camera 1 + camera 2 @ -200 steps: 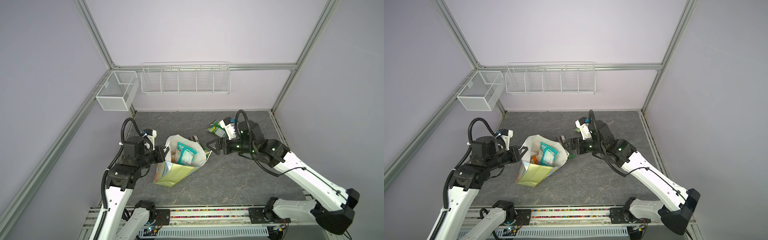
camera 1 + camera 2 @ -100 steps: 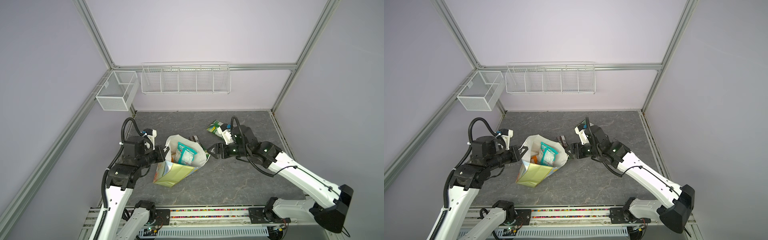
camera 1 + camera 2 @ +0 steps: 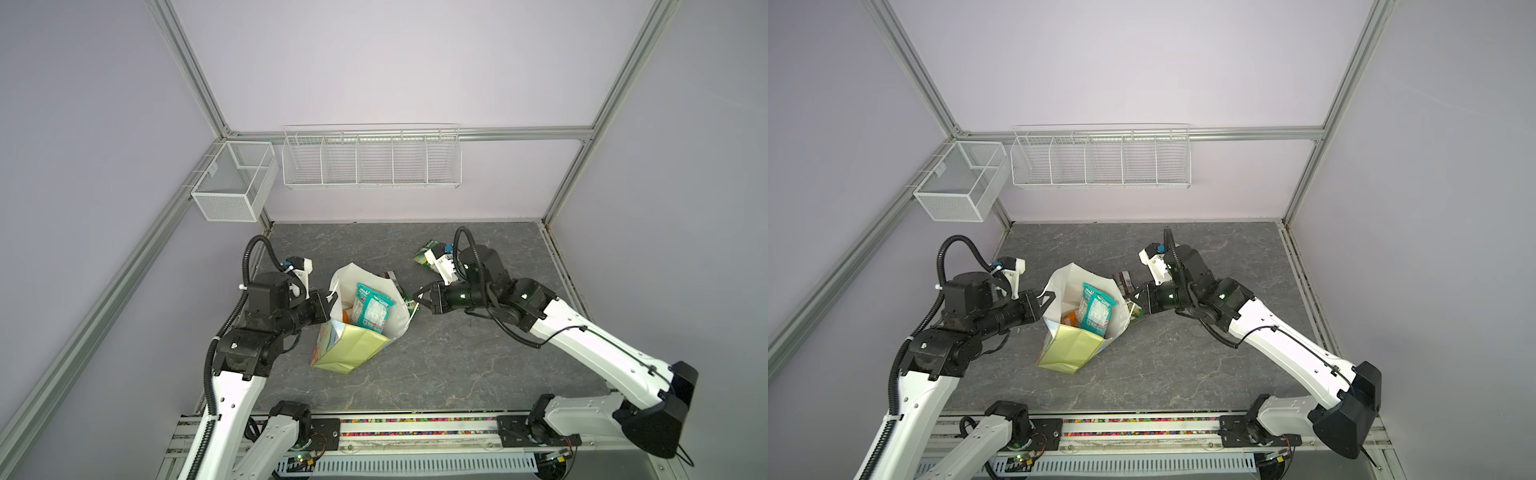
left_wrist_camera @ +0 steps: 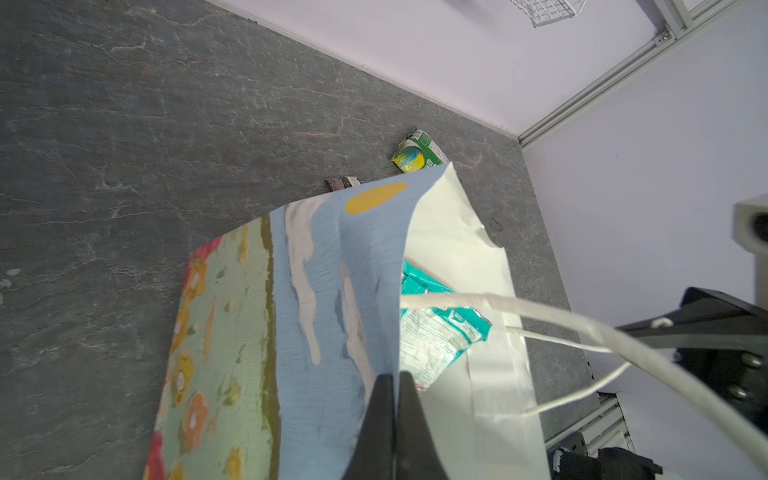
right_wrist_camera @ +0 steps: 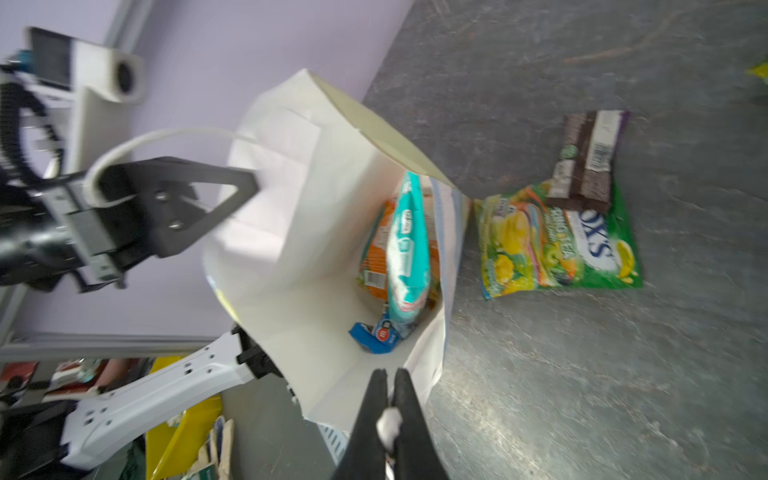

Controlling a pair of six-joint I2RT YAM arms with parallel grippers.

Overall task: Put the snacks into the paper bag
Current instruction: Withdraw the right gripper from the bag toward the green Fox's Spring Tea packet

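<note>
The paper bag (image 3: 353,345) leans open in both top views, white inside, yellow-green side toward the front. My left gripper (image 4: 392,376) is shut on its blue printed rim (image 4: 365,270). My right gripper (image 5: 390,372) is shut just off the opposite white rim, with a bit of white cord pinched between its fingers. Inside the bag lie a teal packet (image 5: 409,245), an orange packet (image 5: 372,249) and a blue M&M's packet (image 5: 374,334). On the table beside the bag lies the Fox's packet (image 5: 557,245) with the dark brown bar (image 5: 588,162) on top. A green-yellow packet (image 4: 417,154) lies farther back.
A long white wire basket (image 3: 372,160) hangs on the back wall and a mesh basket (image 3: 232,185) on the left frame. The metal rail (image 3: 415,424) runs along the table's front edge. Aluminium frame posts stand at the back corners.
My right gripper has moved left to the bag's right rim and gone from open to shut on the white cord. The left gripper has stayed put, and the bag has shifted a little.
</note>
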